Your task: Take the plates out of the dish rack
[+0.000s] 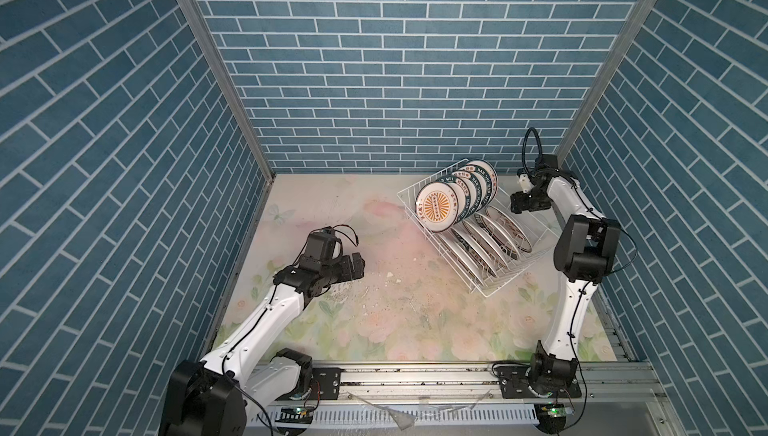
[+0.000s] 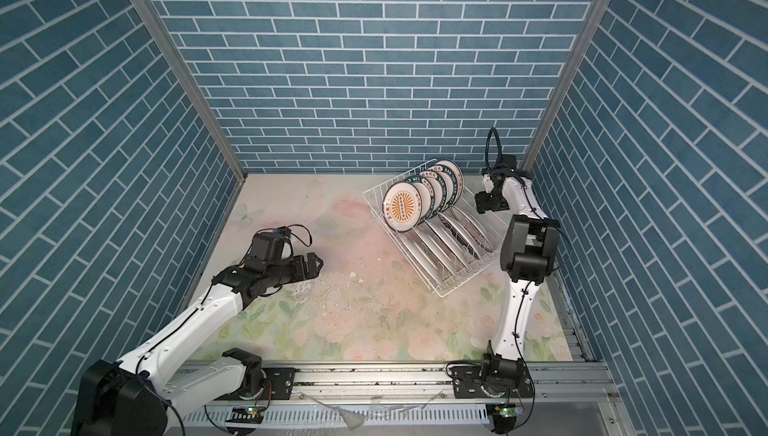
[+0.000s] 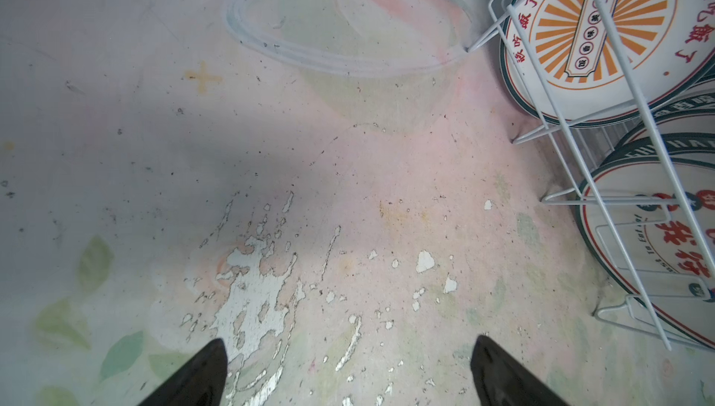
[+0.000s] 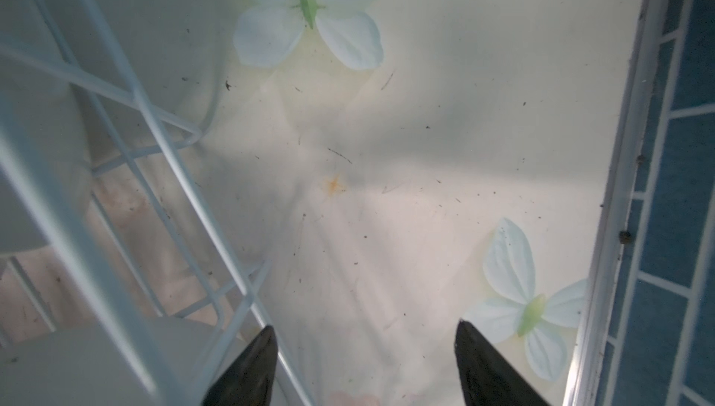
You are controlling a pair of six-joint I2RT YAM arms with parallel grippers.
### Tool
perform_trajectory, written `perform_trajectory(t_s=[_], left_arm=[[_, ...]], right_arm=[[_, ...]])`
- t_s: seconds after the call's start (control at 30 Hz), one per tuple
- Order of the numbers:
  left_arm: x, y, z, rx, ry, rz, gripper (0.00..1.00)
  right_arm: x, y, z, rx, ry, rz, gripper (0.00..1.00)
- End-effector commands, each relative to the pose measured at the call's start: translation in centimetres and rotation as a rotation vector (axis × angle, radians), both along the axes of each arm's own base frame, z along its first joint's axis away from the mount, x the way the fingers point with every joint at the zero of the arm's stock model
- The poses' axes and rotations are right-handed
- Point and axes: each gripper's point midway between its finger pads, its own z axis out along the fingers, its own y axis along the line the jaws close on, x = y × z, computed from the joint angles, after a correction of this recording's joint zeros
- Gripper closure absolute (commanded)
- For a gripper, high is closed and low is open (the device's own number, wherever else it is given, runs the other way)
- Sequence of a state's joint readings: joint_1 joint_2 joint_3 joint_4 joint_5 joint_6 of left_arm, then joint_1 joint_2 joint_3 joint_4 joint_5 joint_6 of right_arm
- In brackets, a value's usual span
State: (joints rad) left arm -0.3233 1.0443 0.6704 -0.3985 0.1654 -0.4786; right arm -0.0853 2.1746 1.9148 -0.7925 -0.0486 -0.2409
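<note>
Worn floral-print tabletop [image 1: 395, 330], flaking in patches, white wire dish rack [image 1: 519, 269] standing far right

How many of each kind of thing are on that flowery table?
Plates: 10, roughly, as they overlap in two rows
Dish rack: 1
Robot arms: 2, with left pincer and right pincer both open and empty
Total: 13

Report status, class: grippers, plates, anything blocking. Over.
Left gripper open, empty. Right gripper open, empty, beside rack. Plates all in rack, none out. Nothing in the way.
</note>
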Motion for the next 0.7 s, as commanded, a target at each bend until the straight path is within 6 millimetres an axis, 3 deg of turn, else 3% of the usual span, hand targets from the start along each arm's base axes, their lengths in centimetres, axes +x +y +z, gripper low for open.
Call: perform_trajectory(t_s=[0.0, 0.2, 0.3, 0.5, 0.67], left_arm=[[0.2, 0.2, 1.5, 0.006, -0.071, -0.005, 0.01], [0.0, 1.1, 2.8, -0.014, -0.128, 0.07, 0.01], [0.2, 1.6, 2.5, -0.035, -0.114, 0.134, 0.01], [0.4, 1.3, 1.4, -0.024, -0.076, 0.126, 0.01], [0.6, 0.8, 1.2, -0.024, -0.092, 0.081, 0.01]], right_arm=[[0.9, -1.2, 4.6, -0.032, -0.148, -0.03, 0.21], [0.0, -0.8, 5.8, 0.012, -0.187, -0.054, 0.09], [-0.6, -0.7, 6.9, 0.028, -0.221, -0.068, 0.01], [-2.3, -0.7, 10.0, 0.047, -0.304, -0.133, 0.01], [-4.5, 1.2, 12.4, 0.161, -0.417, -0.155, 0.01]])
